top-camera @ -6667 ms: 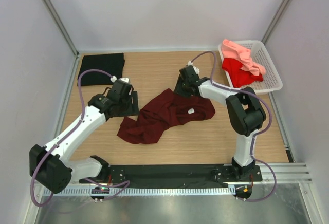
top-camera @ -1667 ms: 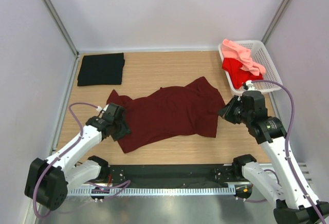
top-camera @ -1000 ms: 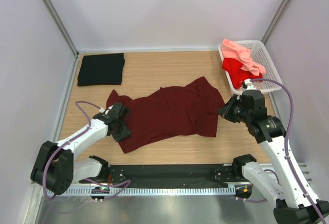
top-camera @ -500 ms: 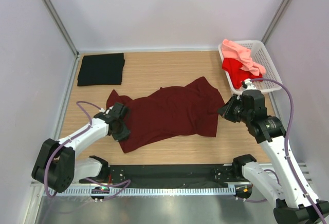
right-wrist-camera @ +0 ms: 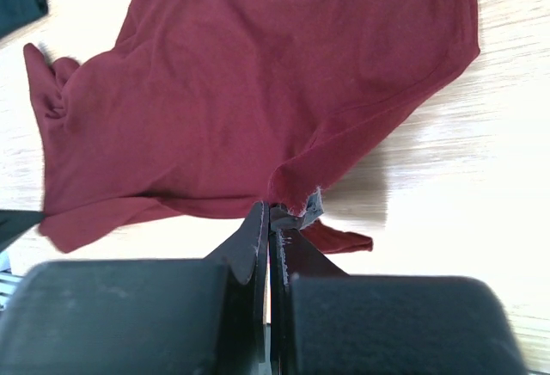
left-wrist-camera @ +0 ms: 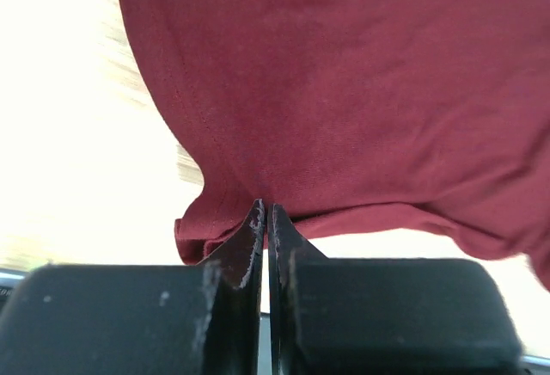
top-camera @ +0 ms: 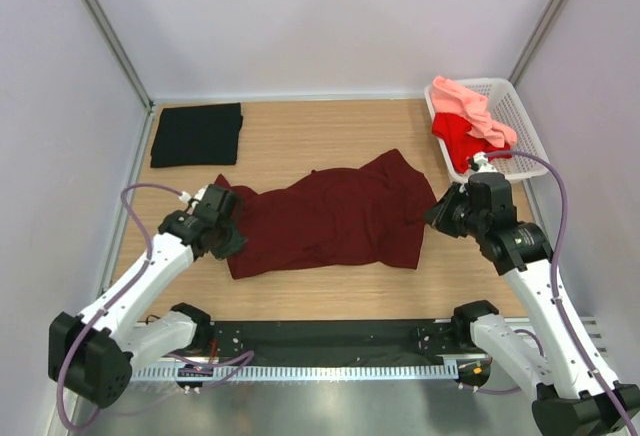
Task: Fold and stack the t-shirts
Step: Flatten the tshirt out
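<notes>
Cloth is pinched at both ends: the left gripper (top-camera: 230,240) has its fingers pressed together on the hem of the maroon t-shirt (top-camera: 330,218), as the left wrist view shows at the fingertips (left-wrist-camera: 265,212), and the right gripper (top-camera: 434,219) is likewise clamped on a raised fold at the garment's right edge (right-wrist-camera: 268,212). The maroon t-shirt lies spread across the middle of the wooden table (top-camera: 320,141), stretched between the two arms. Compared with half a second ago, the left arm has swung outward and its gripper has moved a little toward the far left. The shirt's near-left corner, which earlier drooped toward the arm bases, has been drawn up with it, so the near edge now runs straighter. The left sleeve that stuck out at the far left is now mostly hidden behind the left wrist. The right arm and the shirt's right side sit almost where they were. The black t-shirt (top-camera: 196,134) remains folded flat in the far left corner, a small gap away from the maroon one. The red t-shirt (top-camera: 462,141) and the salmon pink t-shirt (top-camera: 470,106) are still heaped in the white basket (top-camera: 525,126) at the far right, with the pink one on top and spilling over the rim.
</notes>
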You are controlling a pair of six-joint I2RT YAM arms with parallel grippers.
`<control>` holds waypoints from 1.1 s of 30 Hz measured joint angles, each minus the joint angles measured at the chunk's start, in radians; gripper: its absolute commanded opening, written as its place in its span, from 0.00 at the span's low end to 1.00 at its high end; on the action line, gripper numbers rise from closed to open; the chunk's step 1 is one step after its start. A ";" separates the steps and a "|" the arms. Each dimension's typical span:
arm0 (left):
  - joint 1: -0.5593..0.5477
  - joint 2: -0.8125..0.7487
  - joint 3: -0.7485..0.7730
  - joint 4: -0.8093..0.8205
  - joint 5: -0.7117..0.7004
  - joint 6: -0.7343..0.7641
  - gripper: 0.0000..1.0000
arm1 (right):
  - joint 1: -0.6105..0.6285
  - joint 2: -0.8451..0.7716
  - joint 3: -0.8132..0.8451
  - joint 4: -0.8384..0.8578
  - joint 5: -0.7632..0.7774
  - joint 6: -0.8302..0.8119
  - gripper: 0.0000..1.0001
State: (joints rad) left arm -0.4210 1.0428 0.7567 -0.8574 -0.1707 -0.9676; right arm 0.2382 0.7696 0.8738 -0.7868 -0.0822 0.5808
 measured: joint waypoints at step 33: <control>0.000 -0.112 0.772 -0.200 -0.190 0.140 0.00 | 0.000 0.276 0.757 -0.183 0.190 -0.008 0.01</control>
State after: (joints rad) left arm -0.4206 0.9306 1.5291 -1.0573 -0.3611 -0.8280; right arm 0.2382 1.0458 1.6310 -0.9699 0.1081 0.5728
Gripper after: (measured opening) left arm 0.005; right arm 0.031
